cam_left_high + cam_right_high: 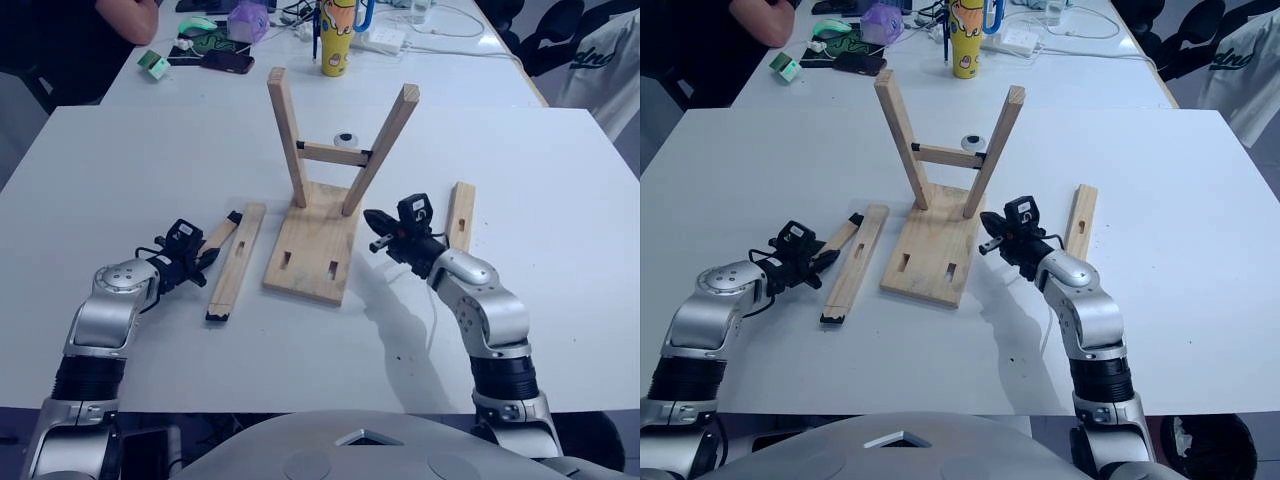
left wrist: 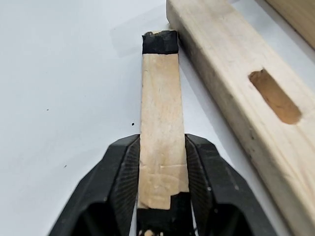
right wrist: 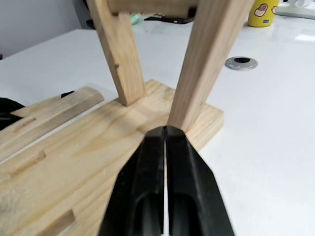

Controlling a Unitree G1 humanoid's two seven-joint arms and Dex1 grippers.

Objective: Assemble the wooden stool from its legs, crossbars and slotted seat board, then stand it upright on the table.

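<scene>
Left claw [image 2: 161, 145] is clamped on a black-tipped crossbar [image 2: 160, 93] lying on the white worktop [image 1: 120, 180], just beside a loose slotted leg [image 1: 237, 258]. Right claw [image 3: 165, 132], fingers pressed together and holding nothing, sits at the foot of the right standing leg [image 1: 380, 150]. That leg and the left standing leg [image 1: 288, 140], joined by a second crossbar [image 1: 335, 154], rise from the flat seat board [image 1: 310, 245]. Another loose leg [image 1: 461, 213] lies to the right.
</scene>
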